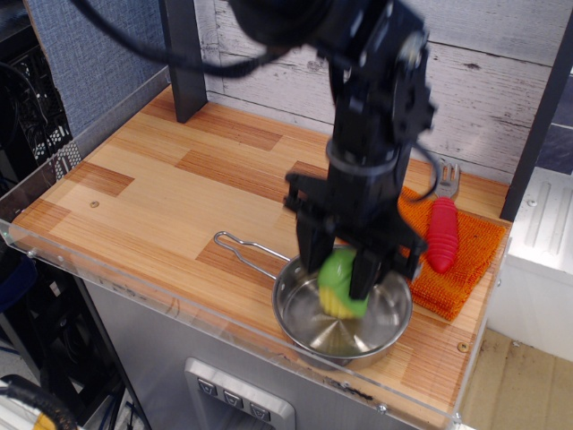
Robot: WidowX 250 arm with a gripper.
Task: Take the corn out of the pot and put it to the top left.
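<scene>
The corn [338, 285], yellow kernels with a light green husk, is held between my gripper's [338, 279] fingers, just above the bottom of the pot [309, 322]. The pot is a shallow shiny steel pan with a thin wire handle [242, 248] pointing left, near the table's front edge. My gripper is shut on the corn and points straight down over the pot. The frame is blurred from motion.
An orange cloth [466, 251] lies right of the pot with a red-handled fork [441, 228] on it. A dark post [182, 63] stands at the back left. A clear plastic rim [134, 279] runs along the front edge. The wooden tabletop [161, 179] stretches to the left.
</scene>
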